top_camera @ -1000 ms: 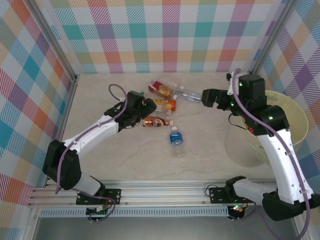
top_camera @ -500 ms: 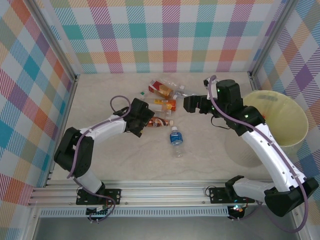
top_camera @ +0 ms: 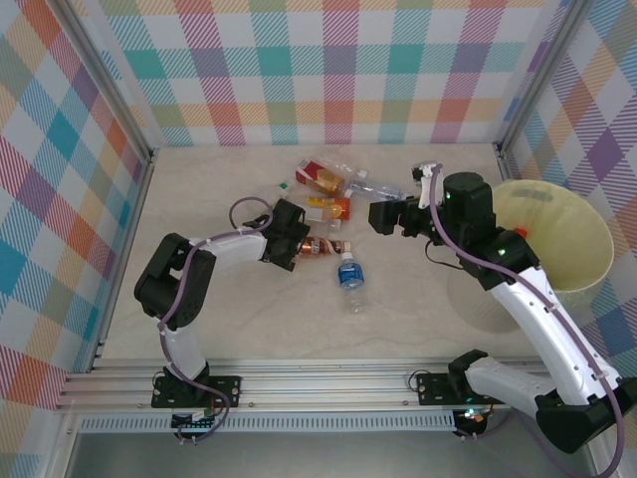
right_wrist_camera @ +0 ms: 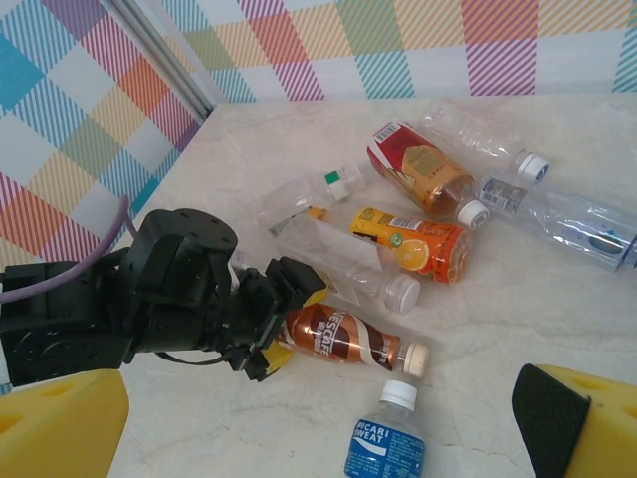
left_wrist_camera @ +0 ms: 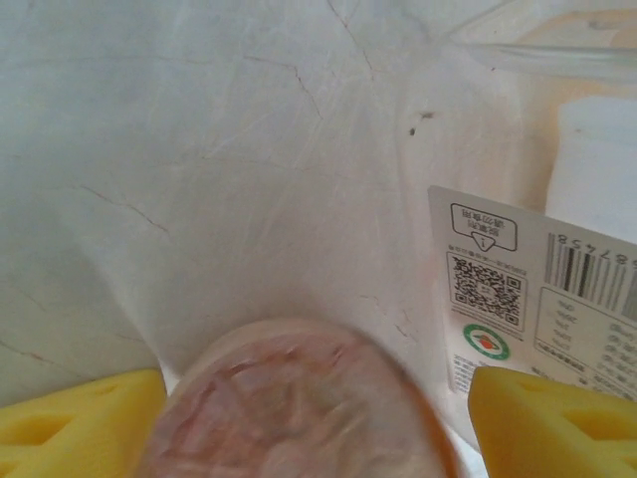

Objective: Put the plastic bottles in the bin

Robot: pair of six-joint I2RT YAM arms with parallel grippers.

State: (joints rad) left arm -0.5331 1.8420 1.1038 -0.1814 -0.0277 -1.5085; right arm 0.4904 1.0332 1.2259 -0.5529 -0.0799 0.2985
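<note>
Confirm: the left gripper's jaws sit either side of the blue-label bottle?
No. The left gripper straddles the base of the brown-label bottle; the blue-label bottle lies apart, untouched. The right wrist view shows it.

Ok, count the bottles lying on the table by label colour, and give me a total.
Red-label bottle: 1
Orange-label bottle: 1
Brown-label bottle: 1
Blue-label bottle: 1
Clear bottle, no coloured label: 4
Total: 8 on the table
</note>
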